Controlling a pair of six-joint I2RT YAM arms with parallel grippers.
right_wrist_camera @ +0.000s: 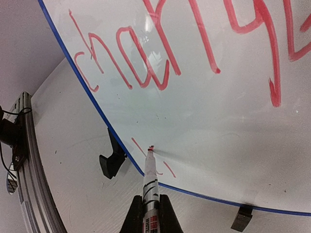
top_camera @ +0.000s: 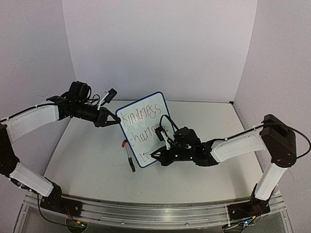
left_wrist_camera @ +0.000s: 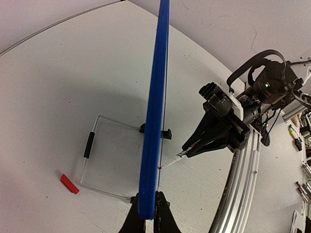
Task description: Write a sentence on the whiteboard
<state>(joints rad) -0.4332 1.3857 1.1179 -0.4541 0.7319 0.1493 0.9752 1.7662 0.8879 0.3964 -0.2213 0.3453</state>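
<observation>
The whiteboard (top_camera: pixel 137 145) stands tilted at mid-table, with a blue frame (left_wrist_camera: pixel 154 111) and black feet (right_wrist_camera: pixel 112 158). My left gripper (top_camera: pixel 116 120) is shut on the board's upper left edge, its fingers (left_wrist_camera: pixel 165 218) pinching the blue rim. The sentence (top_camera: pixel 141 115) in red reads "kindness" and below it "chang…" (right_wrist_camera: pixel 160 53), partly hidden by my right arm. Short red strokes (right_wrist_camera: pixel 138 148) start a third line. My right gripper (right_wrist_camera: pixel 150 216) is shut on a white marker (right_wrist_camera: pixel 151 177), whose red tip touches the board's lower left corner.
Behind the board lies a wire stand (left_wrist_camera: pixel 104 160) with a black grip, and beside it a red marker cap (left_wrist_camera: pixel 69 184). The metal base rail (top_camera: pixel 155 211) runs along the near edge. White walls enclose the table at the back and sides.
</observation>
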